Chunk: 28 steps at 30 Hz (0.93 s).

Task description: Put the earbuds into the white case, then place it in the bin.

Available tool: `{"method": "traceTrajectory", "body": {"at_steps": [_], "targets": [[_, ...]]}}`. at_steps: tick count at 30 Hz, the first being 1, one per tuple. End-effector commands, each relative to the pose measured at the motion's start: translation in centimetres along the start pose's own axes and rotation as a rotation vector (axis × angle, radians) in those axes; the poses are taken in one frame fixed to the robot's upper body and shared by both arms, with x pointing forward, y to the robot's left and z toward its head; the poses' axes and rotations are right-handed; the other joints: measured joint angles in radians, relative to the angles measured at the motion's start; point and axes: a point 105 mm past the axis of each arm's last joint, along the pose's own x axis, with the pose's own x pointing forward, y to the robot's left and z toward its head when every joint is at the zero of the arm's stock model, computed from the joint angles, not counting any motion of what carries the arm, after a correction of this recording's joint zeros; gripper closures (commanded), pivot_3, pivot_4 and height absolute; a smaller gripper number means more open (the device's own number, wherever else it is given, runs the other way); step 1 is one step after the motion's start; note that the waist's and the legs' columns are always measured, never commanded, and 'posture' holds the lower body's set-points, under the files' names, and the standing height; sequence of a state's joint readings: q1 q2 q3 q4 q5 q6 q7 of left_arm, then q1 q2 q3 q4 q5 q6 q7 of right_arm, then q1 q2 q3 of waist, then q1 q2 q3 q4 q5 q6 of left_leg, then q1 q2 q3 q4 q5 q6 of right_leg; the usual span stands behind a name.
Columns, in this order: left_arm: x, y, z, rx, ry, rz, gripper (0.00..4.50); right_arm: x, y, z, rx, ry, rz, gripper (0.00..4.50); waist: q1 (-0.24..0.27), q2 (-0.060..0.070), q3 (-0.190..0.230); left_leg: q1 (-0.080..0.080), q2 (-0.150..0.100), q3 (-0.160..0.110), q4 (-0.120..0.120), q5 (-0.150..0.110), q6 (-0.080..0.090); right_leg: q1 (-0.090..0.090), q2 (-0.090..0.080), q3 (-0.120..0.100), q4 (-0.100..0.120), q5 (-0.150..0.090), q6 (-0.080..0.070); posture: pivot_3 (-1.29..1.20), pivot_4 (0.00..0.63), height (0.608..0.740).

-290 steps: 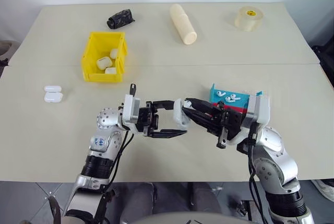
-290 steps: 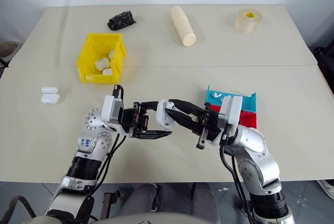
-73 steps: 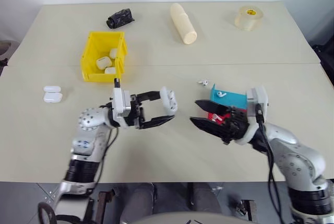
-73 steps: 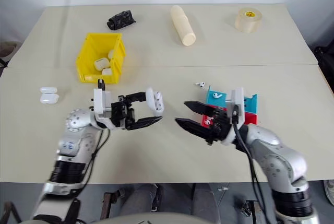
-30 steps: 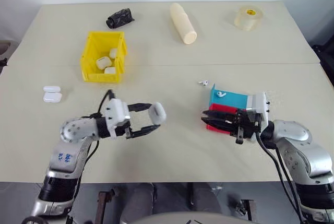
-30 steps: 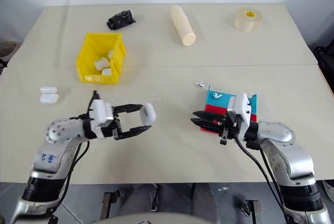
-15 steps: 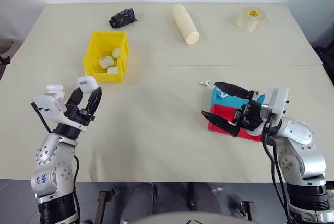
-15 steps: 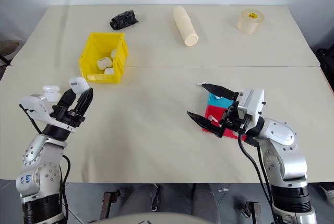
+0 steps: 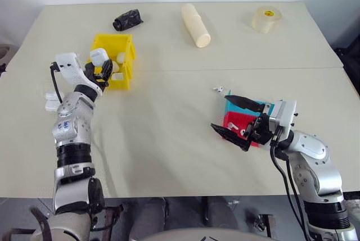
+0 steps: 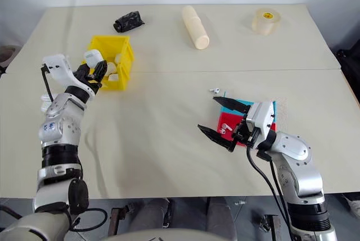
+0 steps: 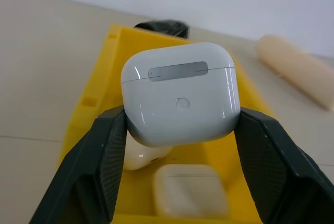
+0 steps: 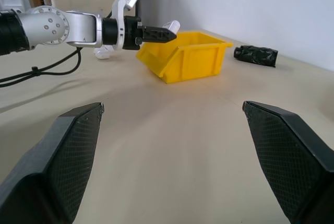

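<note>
now left claw (image 9: 100, 65) grips the white case (image 11: 180, 91) above the bin (image 9: 125, 44); right claw (image 9: 236, 118) gapes.

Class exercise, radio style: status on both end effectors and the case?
Left end effector shut on white case, over the bin. Right end effector open, empty. Nothing blocking.

The left claw (image 9: 100, 67) hides part of the bin (image 9: 125, 47) (near wall).
</note>
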State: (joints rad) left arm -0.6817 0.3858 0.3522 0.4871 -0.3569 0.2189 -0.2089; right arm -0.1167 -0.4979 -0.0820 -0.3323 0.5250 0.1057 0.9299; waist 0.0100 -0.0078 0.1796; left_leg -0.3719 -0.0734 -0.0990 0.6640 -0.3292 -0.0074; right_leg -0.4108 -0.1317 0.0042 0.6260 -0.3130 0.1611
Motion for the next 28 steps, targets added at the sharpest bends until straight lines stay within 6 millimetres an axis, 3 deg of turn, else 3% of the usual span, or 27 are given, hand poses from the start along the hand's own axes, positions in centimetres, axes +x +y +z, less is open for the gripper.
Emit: {"method": "traceTrajectory", "body": {"at_steps": [1, 4, 5, 10, 14, 18, 21, 24, 28], "targets": [[0.8, -0.7, 1.3, 0.010, -0.020, -0.079, 1.02, 0.3, 0.4, 1.1, -0.048, -0.041, -0.002, 0.00, 0.000, 0.000, 0.000, 0.000, 0.000, 0.000, 0.000, 0.000, 0.000, 0.000, 0.000, 0.000, 0.000, 0.000, 0.000, 0.00, 0.150, 0.740], [0.7, -1.3, 1.4, 0.023, -0.008, -0.131, 0.14, 0.2, 0.4, 1.1, -0.057, -0.044, -0.012, 0.00, 0.000, 0.000, 0.000, 0.000, 0.000, 0.000, 0.001, 0.000, 0.000, 0.000, 0.000, -0.001, 0.000, 0.000, 0.000, 0.00, 0.150, 0.740], [0.4, -1.3, 1.5, 0.035, -0.009, -0.144, 0.04, 0.2, 0.4, 1.0, -0.059, -0.041, -0.013, 0.00, -0.001, 0.000, 0.000, 0.000, 0.000, 0.000, 0.001, 0.000, 0.000, 0.000, 0.000, -0.001, 0.000, 0.000, 0.000, 0.00, 0.150, 0.740], [-1.5, -1.5, 2.7, 0.101, -0.032, -0.219, 0.04, -0.2, 0.4, 0.8, -0.062, -0.028, -0.016, 0.00, -0.009, 0.000, 0.000, 0.000, 0.001, -0.001, 0.001, 0.000, 0.000, 0.000, -0.001, 0.000, 0.001, 0.000, 0.000, 0.00, 0.150, 0.740], [-6.1, -1.5, 2.2, 0.323, 0.055, -0.402, 0.04, -0.9, 0.1, 0.5, -0.061, -0.004, -0.018, 0.00, -0.024, 0.000, 0.000, 0.000, 0.003, 0.000, 0.000, 0.000, 0.000, -0.001, -0.001, 0.001, 0.000, 0.000, 0.000, 0.00, 0.150, 0.740], [-10.8, -3.0, 1.1, 0.544, 0.122, -0.704, 0.04, -1.6, -0.2, -0.2, -0.054, 0.050, 0.024, 0.00, -0.020, 0.000, 0.000, 0.000, 0.006, 0.000, -0.001, 0.000, 0.000, 0.000, 0.000, 0.001, -0.001, 0.000, -0.001, 0.00, 0.150, 0.740], [-13.0, -2.7, -0.1, 0.628, 0.174, -0.809, 0.04, -2.4, -0.4, -0.9, -0.042, 0.105, 0.073, 0.00, -0.006, 0.001, 0.000, 0.001, 0.005, 0.000, 0.000, 0.000, 0.000, 0.002, -0.001, 0.000, -0.005, -0.001, -0.001, 0.00, 0.150, 0.740], [-14.0, -3.0, -0.8, 0.657, 0.174, -0.856, 0.04, -3.2, -0.8, -1.3, -0.034, 0.146, 0.102, 0.00, 0.001, 0.001, 0.000, 0.002, 0.005, -0.001, 0.000, 0.000, 0.000, 0.003, -0.002, 0.000, -0.005, -0.001, -0.001, 0.00, 0.150, 0.740], [-13.8, -4.0, -1.0, 0.646, 0.119, -0.859, 0.04, -4.2, -1.5, -1.9, -0.033, 0.187, 0.096, 0.00, 0.006, 0.001, 0.000, 0.001, 0.005, -0.001, -0.001, 0.000, 0.000, 0.002, -0.001, 0.000, -0.005, -0.001, -0.001, 0.00, 0.150, 0.740]]}}
